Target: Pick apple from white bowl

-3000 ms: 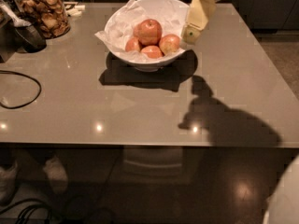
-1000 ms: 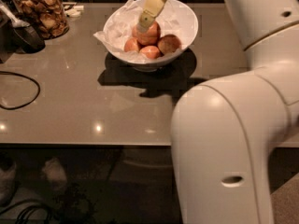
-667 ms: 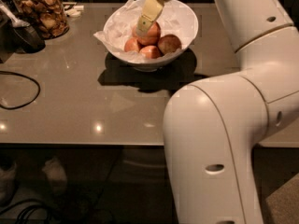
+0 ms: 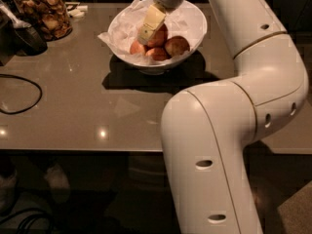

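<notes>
The white bowl, lined with crumpled white paper, stands at the back middle of the grey table. Several red-orange apples lie in it. The largest apple sits in the middle, partly hidden by my gripper. Smaller apples lie to its right, front and left. My gripper, cream-coloured, reaches down into the bowl from above and lies against the left side of the largest apple.
My white arm fills the right foreground and hides the table's right part. A glass jar of brown snacks stands at the back left beside a dark object. A black cable loops at the left.
My gripper has moved from the bowl's right rim to over the apples and lowered onto the largest one. My arm has swung into the right foreground.
</notes>
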Robot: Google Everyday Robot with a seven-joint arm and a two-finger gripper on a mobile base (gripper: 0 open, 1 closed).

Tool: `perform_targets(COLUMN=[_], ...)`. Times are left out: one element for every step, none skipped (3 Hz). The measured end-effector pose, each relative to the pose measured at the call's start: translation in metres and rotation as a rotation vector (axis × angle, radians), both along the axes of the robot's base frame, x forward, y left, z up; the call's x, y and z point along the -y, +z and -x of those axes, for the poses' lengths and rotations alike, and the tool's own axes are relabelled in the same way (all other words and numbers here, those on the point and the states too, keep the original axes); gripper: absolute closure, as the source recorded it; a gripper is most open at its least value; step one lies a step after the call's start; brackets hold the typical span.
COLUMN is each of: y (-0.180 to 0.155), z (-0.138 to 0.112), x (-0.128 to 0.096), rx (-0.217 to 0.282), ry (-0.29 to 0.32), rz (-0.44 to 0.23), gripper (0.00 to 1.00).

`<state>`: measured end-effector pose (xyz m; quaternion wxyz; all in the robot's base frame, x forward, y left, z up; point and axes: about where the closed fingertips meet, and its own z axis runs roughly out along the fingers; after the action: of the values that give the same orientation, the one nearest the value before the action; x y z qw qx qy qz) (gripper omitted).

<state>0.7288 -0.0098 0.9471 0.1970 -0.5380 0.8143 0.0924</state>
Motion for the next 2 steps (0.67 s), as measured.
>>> perform_targets(y=[-0.0109, -0.0196], z=[-0.0041, -0.0068], x=[-0.0024, -0.0042], rx=[-0.023, -0.04], ry=[-0.012, -0.017], rz=[-0.004, -0.006], gripper=[0.0, 0.0])
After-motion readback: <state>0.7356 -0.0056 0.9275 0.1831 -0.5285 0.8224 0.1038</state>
